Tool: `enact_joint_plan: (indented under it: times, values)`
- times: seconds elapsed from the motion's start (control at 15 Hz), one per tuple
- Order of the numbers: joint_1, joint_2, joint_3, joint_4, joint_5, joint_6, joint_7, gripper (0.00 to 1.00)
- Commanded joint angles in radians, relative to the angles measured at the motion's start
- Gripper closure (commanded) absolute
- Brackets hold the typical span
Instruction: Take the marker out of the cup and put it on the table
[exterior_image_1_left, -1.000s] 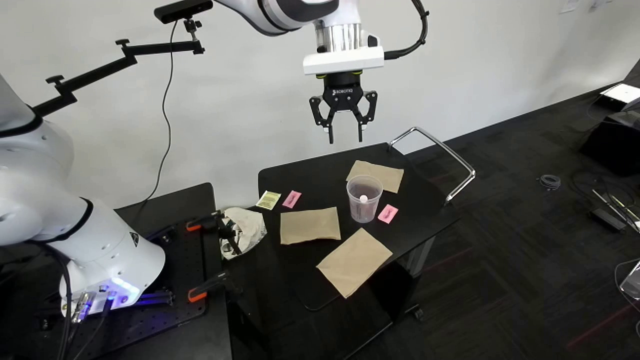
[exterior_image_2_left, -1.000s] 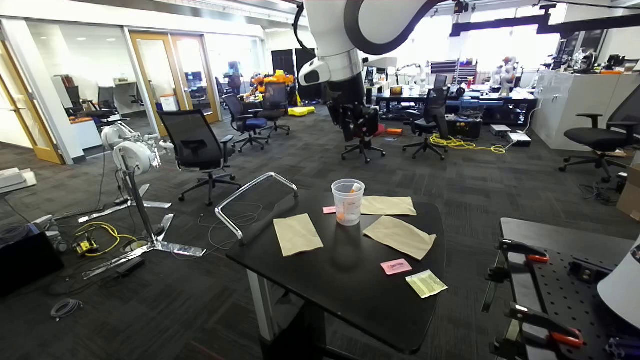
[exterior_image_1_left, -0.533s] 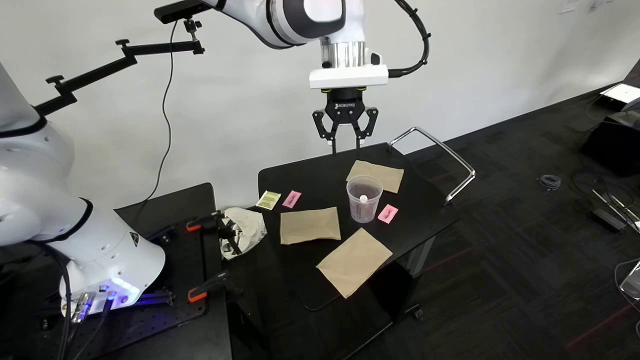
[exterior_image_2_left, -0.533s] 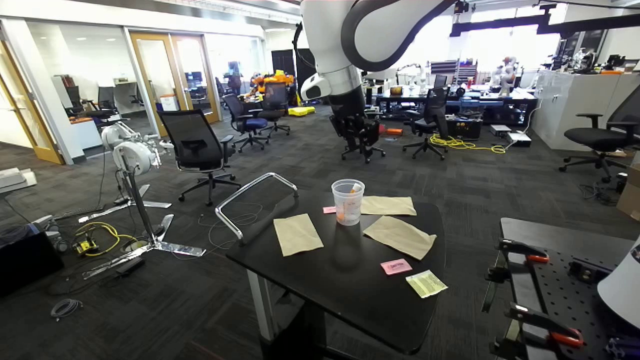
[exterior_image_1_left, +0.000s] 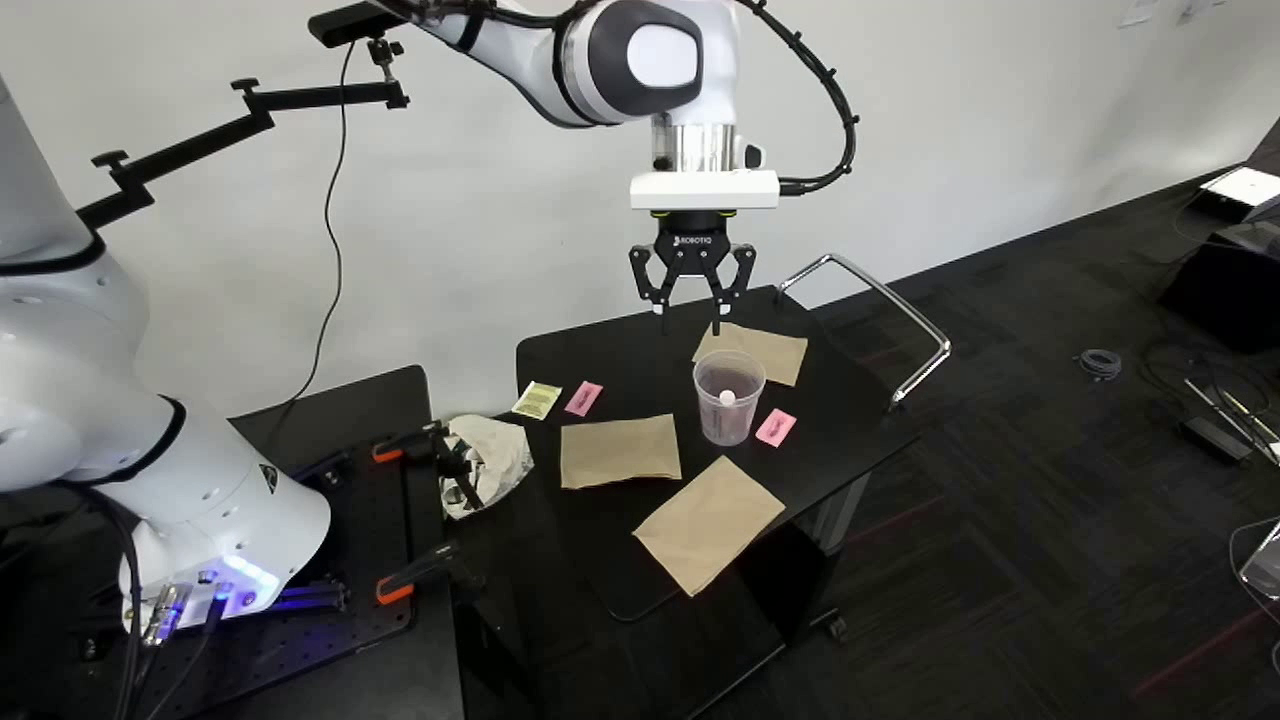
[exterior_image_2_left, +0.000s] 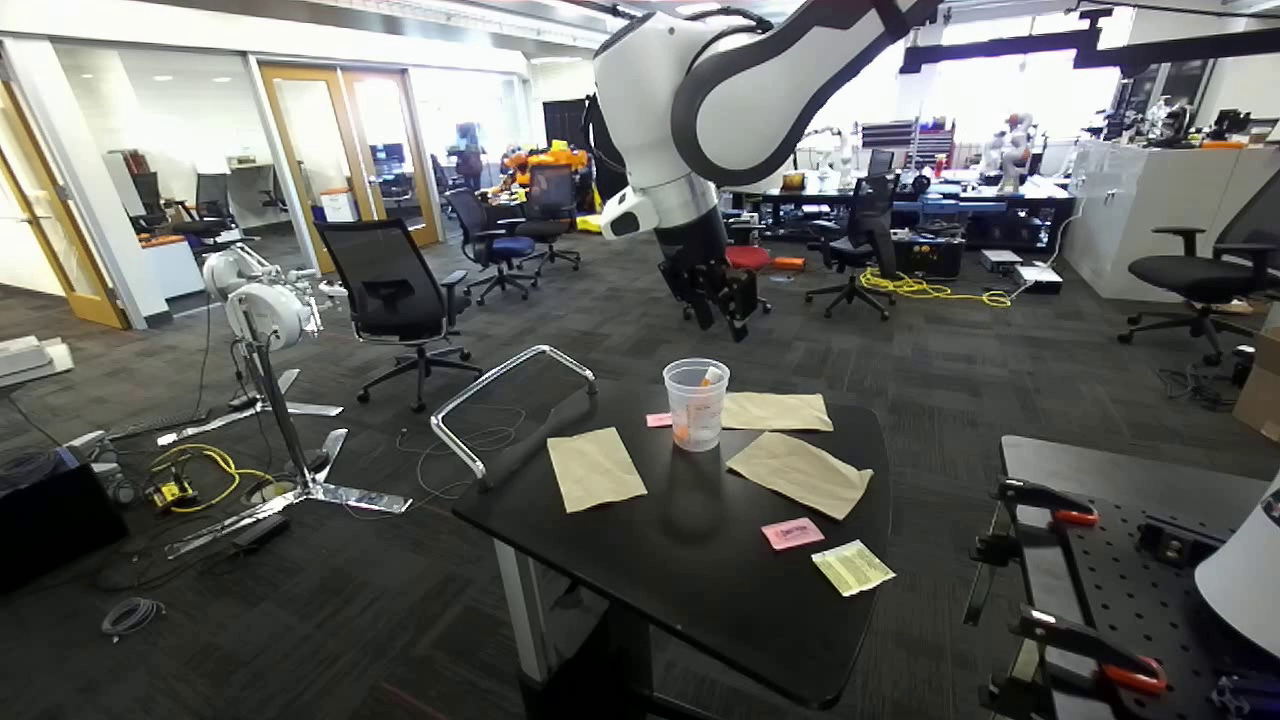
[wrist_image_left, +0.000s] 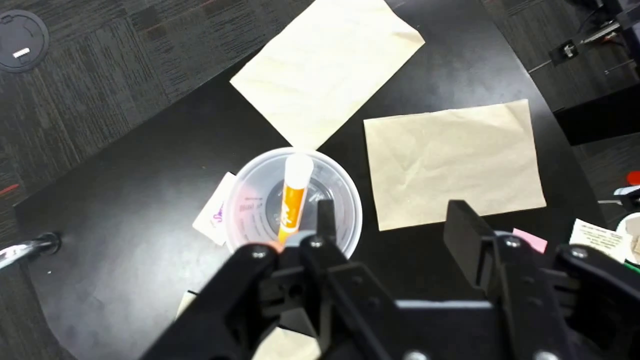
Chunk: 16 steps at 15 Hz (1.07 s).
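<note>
The translucent cup (exterior_image_1_left: 728, 428) stands upright on the black table (exterior_image_1_left: 640, 370), and also shows in an exterior view (exterior_image_2_left: 697, 415) and the wrist view (wrist_image_left: 250, 215). The orange marker (wrist_image_left: 294, 202) leans inside it, white end up near the rim. That end also shows in both exterior views (exterior_image_1_left: 727, 398) (exterior_image_2_left: 711, 376). My gripper (exterior_image_1_left: 690, 328) is open and empty, pointing down above the table, higher than the cup and apart from it. In the wrist view the gripper's (wrist_image_left: 390, 215) left finger overlaps the cup's right side and hides the marker's lower end.
Three tan paper pieces (exterior_image_1_left: 620, 452) lie around the cup. A pink packet (exterior_image_1_left: 776, 428) lies beside it. Another pink packet (exterior_image_1_left: 583, 398) and a yellow packet (exterior_image_1_left: 537, 400) lie nearer the robot base. A metal bar (exterior_image_1_left: 880, 290) rises at a table edge.
My gripper has come down towards the table, with its fingers staying open. The cup, the marker and the papers have not moved.
</note>
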<state>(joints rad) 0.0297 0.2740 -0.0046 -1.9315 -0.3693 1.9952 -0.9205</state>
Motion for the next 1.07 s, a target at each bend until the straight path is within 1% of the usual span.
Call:
enact_joint_plan:
  times: [0.0,0.73,1.0]
  values:
    - [-0.016,0.030,0.015,0.034,-0.015,0.009,-0.017,0.40]
    - [-0.042,0.078,0.009,0.109,-0.011,0.006,-0.030,0.40]
    - [-0.046,0.107,0.012,0.138,-0.012,0.012,-0.033,0.42]
